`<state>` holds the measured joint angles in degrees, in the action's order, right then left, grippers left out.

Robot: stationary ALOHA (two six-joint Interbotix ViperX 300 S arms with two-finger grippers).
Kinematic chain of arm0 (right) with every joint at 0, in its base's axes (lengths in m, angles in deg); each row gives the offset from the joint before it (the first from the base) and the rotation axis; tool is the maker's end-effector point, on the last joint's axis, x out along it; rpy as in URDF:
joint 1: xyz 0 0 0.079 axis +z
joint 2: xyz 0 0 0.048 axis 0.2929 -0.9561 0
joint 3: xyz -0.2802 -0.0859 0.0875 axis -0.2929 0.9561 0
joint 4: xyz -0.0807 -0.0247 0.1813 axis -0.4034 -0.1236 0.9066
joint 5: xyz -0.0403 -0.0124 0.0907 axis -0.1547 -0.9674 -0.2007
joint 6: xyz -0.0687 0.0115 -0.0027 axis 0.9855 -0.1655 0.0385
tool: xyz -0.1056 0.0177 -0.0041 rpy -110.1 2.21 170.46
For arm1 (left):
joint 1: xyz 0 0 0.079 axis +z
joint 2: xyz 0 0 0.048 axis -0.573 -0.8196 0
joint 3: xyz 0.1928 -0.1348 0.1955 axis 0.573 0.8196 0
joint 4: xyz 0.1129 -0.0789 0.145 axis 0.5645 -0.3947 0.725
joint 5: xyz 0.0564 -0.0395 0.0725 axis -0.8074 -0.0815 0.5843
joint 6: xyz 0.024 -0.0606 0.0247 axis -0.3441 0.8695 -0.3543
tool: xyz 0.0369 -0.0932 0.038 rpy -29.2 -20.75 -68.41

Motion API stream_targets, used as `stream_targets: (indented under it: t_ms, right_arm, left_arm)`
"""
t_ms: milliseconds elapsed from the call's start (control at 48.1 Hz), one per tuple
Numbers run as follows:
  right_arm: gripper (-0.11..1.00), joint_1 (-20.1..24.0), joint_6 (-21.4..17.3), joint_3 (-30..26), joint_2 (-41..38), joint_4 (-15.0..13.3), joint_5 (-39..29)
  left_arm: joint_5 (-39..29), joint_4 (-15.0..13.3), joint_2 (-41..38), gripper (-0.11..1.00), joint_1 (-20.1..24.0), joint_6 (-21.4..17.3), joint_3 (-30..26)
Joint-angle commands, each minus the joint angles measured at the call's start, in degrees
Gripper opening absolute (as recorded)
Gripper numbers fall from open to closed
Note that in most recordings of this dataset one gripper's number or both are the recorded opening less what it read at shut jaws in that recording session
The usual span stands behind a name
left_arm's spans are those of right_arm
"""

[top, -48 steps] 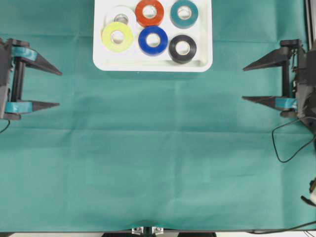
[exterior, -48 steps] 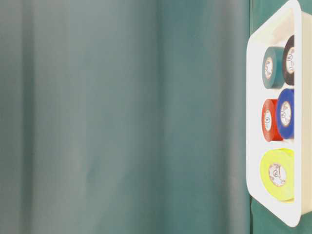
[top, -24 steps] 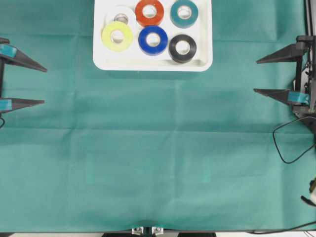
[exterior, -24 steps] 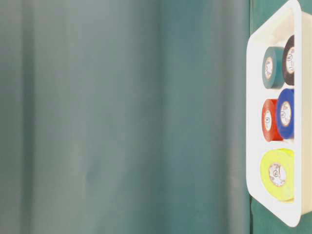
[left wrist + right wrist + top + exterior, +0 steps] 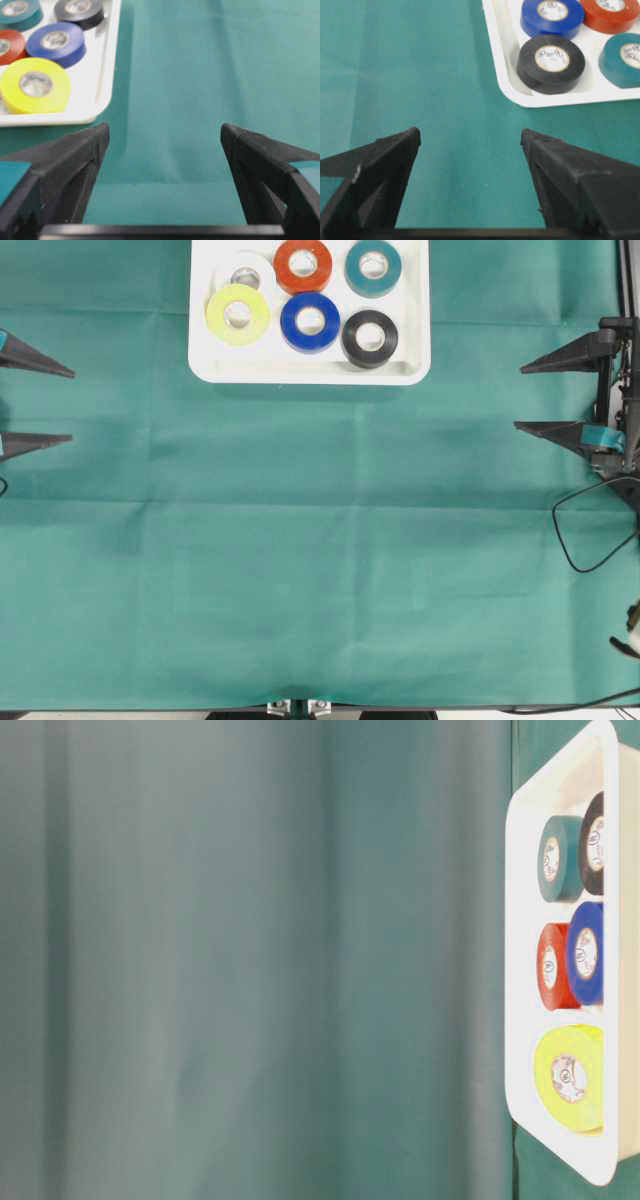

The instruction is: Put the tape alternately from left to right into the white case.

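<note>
Tape: all six rolls in white case. Left gripper withdrawn toward edge since a second ago; right gripper likewise. Both wide open, empty. Task judged complete.

A green cloth carries the white case.

From my station the lighting is bright, even and diffuse. Overhead, the white case throws only a thin soft shadow along its near rim, and its glossy floor nearly washes out. The table-level feed is soft, with the green cloth smeared into blurred folds. Both wrist views blur toward their bottom edges, where the black fingers sit close to the lens.
</note>
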<state>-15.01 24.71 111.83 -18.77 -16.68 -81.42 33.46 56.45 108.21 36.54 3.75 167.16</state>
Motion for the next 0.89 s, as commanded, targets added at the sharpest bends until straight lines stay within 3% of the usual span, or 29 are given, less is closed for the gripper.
stream_targets:
  t_ms: [0, 873]
  right_arm:
    - [0.88, 0.00, -0.09, -0.44, -0.26, 0.09, 0.35]
    - [0.88, 0.00, -0.09, 0.44, -0.26, 0.00, 0.18]
  left_arm:
    - [0.18, -0.09, 0.09, 0.67, 0.97, 0.00, -0.44]
    - [0.53, -0.09, 0.18, 0.64, 1.76, 0.18, 0.62]
